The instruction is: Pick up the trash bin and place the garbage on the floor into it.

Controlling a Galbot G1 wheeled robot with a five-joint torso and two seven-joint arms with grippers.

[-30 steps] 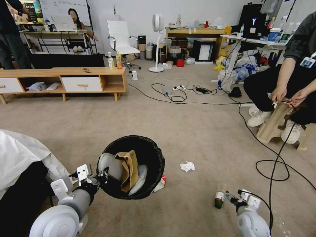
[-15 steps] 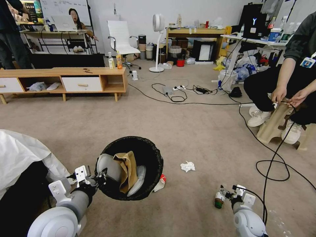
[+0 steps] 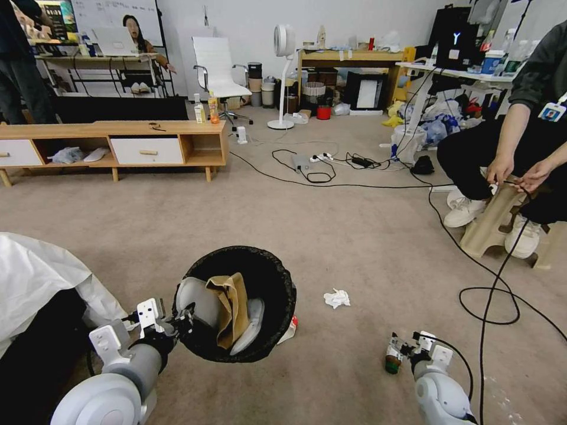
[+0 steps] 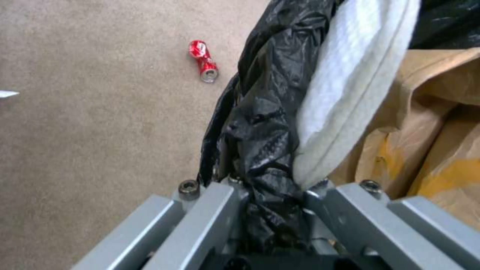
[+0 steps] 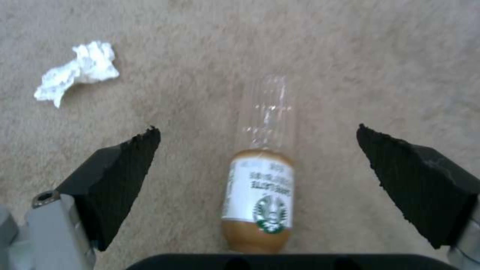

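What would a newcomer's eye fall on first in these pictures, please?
Probably the trash bin, held off the floor by the left gripper clamped on its black-lined rim, with brown paper inside. Next, the right gripper, open low over a small bottle lying on the carpet, a crumpled tissue nearby.

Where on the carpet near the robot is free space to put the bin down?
Bare carpet lies ahead of the trash bin, up to the wooden TV bench. It is crowded to the right: a tissue, the small bottle by the right hand, and black cables.
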